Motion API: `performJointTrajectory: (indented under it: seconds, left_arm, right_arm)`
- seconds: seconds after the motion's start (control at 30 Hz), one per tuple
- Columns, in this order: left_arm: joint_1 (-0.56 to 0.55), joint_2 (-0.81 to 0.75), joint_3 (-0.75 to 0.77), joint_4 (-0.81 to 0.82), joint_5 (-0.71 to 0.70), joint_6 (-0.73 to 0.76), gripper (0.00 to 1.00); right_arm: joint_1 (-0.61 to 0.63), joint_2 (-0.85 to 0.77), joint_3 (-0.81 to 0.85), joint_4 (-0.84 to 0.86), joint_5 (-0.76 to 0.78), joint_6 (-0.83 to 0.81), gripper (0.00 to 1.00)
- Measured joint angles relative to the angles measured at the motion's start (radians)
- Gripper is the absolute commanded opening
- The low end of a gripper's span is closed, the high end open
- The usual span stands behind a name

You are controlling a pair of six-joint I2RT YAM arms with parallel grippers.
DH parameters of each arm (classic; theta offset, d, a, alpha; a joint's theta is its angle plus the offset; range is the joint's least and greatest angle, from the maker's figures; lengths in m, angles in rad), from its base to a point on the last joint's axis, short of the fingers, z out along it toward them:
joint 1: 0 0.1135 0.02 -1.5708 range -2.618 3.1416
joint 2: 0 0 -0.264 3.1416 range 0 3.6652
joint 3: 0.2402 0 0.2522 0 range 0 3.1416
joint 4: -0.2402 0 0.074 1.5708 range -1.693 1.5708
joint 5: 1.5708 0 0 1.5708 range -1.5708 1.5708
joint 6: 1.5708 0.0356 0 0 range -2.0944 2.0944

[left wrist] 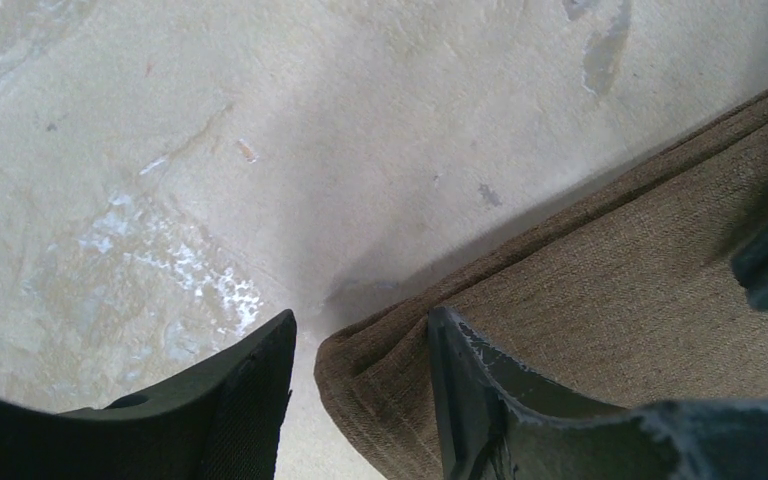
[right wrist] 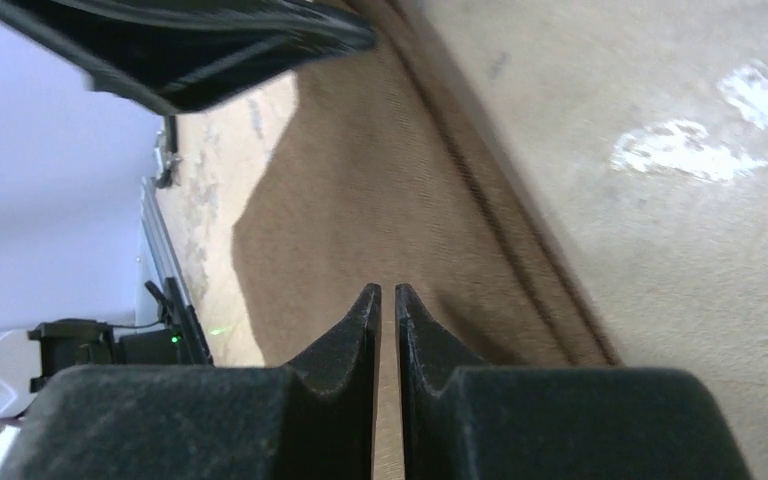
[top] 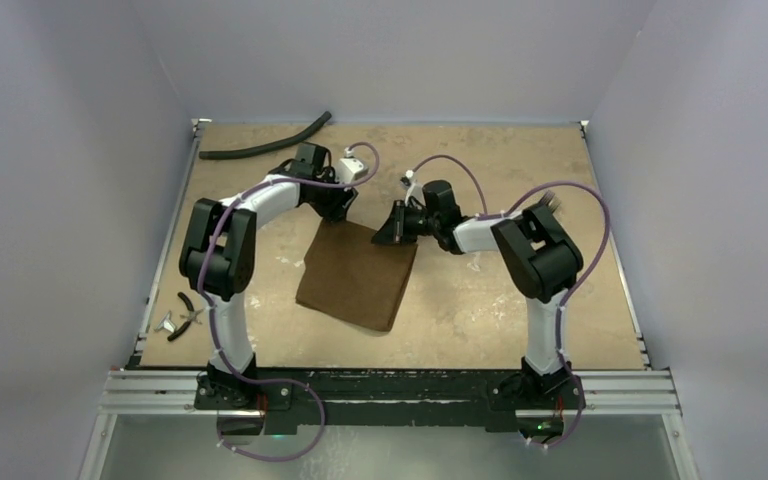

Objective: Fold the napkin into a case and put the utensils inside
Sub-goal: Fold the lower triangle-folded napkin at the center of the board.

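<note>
Item 1, napkin: you have a plain brown matte cloth napkin, folded into a flat, roughly square pad with stacked layers showing along its edges. It lies on the middle of the table, turned at an angle, with its far edge under the two tools.

Item 2, left gripper: your black two-finger tool sits at the far left corner of the napkin. Its jaws stand apart and clamp nothing. One finger is over bare tabletop just off the cloth. The other finger is over the cloth itself, so the corner lies in the gap between them.

Item 3, right gripper: your second black tool is at the far right corner of the napkin, low over the cloth near its layered edge. Its jaws are drawn together to a hairline slit, and you see no fabric pinched in them.

Item 4, utensils: you find a few slim dark pieces and one pale one near the left edge of the table, well apart from the napkin. They are too small in the top view to tell which piece is which.

Item 5, table: a tan, worn, flat board with pale scuffed patches, walled on three sides by plain grey panels.

Item 6, hose: a long black curved hose that lies at the far left corner of the table, well apart from everything else.
</note>
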Motion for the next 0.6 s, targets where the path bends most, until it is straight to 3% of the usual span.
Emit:
performJointTrajectory:
  seconds: [0.17,0.33,0.6]
  left_arm:
    - [0.028,0.005,0.0,0.026,0.01,-0.001,0.51]
    - [0.042,0.014,-0.004,0.04,0.01,-0.003,0.8]
    - [0.058,-0.051,0.087,-0.094,0.018,-0.008,0.9]
  right_arm:
    - [-0.014,0.1,0.008,0.008,-0.016,0.016,0.09]
    - [-0.028,0.12,0.023,0.03,-0.048,0.014,0.09]
    - [-0.029,0.12,0.06,-0.032,-0.053,-0.047,0.13]
